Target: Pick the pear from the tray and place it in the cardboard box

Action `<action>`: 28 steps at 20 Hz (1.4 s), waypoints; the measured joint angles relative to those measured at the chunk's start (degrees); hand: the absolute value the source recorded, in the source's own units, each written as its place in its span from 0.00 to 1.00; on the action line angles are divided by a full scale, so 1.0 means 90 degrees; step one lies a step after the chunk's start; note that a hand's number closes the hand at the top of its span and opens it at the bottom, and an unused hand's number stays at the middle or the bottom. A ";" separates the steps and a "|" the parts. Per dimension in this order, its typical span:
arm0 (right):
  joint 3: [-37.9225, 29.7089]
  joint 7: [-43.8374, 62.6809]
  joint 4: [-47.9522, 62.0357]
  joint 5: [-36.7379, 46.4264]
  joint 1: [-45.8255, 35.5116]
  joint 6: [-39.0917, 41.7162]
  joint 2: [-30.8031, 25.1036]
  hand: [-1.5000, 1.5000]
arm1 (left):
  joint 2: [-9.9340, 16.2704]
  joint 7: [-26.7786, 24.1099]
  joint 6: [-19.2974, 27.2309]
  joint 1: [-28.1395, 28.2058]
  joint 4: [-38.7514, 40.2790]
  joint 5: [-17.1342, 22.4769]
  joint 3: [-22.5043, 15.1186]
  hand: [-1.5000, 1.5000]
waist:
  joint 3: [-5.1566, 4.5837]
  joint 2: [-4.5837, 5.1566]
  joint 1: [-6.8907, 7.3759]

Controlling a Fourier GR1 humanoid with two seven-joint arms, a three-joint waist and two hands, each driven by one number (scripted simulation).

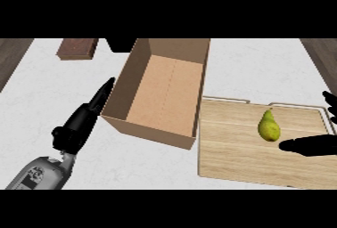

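A yellow-green pear (269, 126) lies on the wooden tray (237, 151) at the right of the counter. My right hand (310, 145) comes in from the right edge, open, its thumb just below and right of the pear and fingers showing higher up at the edge; it does not touch the fruit. The open cardboard box (163, 95) stands left of the tray, its inside bare. My left hand (84, 119) rests open with straight fingers beside the box's left wall.
A dark brown wooden block (77, 48) lies at the back left of the white marble counter (59, 89). Dark wood strips border the counter at the far left and far right.
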 measured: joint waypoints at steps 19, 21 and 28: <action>-0.0011 -0.0132 0.1948 -0.0148 -0.0873 0.0406 0.1035 0.00 | -0.0666 0.0047 -0.0409 -0.0181 0.0322 -0.0539 0.0370 0.50 | 0.0025 0.0016 0.0130; 0.0052 -0.0160 0.2001 -0.0001 -0.0825 0.0387 0.1207 0.00 | -0.0722 0.0114 -0.0466 -0.0219 0.0370 -0.0604 0.0439 0.50 | 0.0023 0.0015 0.0117; -0.0109 -0.0454 0.2507 0.0536 -0.0860 0.0434 0.1631 0.00 | -0.0926 0.0190 -0.0723 -0.0012 0.0239 -0.0879 0.0690 0.50 | 0.0018 0.0016 0.0110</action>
